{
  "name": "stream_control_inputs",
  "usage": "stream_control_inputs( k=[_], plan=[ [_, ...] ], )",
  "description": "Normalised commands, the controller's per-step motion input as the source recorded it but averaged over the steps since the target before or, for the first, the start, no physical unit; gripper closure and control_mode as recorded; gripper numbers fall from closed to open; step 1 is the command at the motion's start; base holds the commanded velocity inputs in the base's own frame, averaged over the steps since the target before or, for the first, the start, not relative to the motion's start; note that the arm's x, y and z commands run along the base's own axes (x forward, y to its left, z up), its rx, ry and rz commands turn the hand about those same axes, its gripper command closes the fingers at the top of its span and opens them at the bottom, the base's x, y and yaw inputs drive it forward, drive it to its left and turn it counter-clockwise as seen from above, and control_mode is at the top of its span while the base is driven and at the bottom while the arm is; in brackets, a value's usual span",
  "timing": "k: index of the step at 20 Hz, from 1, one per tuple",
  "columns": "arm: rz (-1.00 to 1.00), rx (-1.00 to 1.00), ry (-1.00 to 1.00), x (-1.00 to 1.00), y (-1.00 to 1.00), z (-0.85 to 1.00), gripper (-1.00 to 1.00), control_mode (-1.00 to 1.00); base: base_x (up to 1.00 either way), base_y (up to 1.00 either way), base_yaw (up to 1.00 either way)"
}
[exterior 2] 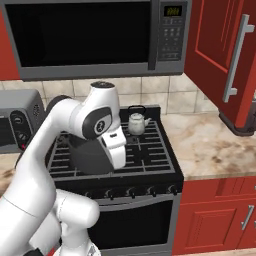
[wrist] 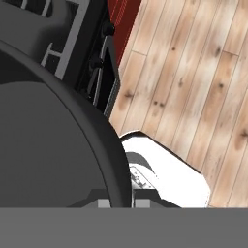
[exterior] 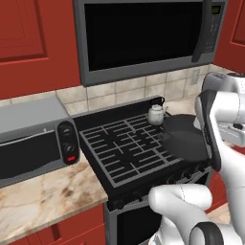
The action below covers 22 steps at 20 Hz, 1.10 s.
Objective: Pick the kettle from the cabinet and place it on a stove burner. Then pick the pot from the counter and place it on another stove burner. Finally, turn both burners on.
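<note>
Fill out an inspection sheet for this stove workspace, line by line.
Surface: black gas stove, grates bare at left.
Job's things: kettle upright on a rear burner; pot over the front right grate, carried by the arm.
Clutter: toaster oven on the counter.
Tool: tool shut on the pot rim.
Cables: nothing seen.
Surroundings: microwave above, red cabinet door open at right, wood floor.

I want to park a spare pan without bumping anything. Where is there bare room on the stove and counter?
The stove grates are bare on the toaster oven side, and so is the counter below the open cabinet door. It is crowded on the other side, where the kettle stands behind the pot.
</note>
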Motion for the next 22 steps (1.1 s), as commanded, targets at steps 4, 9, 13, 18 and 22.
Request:
stream_control_inputs(
  k=[4, 9, 13, 18, 22],
  plan=[
    [-0.01, 0.0, 0.0, 0.38, -0.4, 0.0, 1.0, -1.0, 0.0, 0.0, 0.0],
    [-0.02, 0.0, 0.0, 0.36, -0.32, 0.0, 1.0, -1.0, 0.0, 0.0, 0.0],
    [-0.02, 0.0, 0.0, 0.34, -0.19, -0.03, 1.0, -1.0, 0.0, 0.0, 0.0],
    [-0.02, 0.0, 0.0, 0.28, -0.12, -0.11, 1.0, -1.0, 0.0, 0.0, 0.0],
    [-0.01, 0.0, 0.0, 0.2, -0.08, -0.21, 1.0, -1.0, 0.0, 0.0, 0.0]
  ],
)
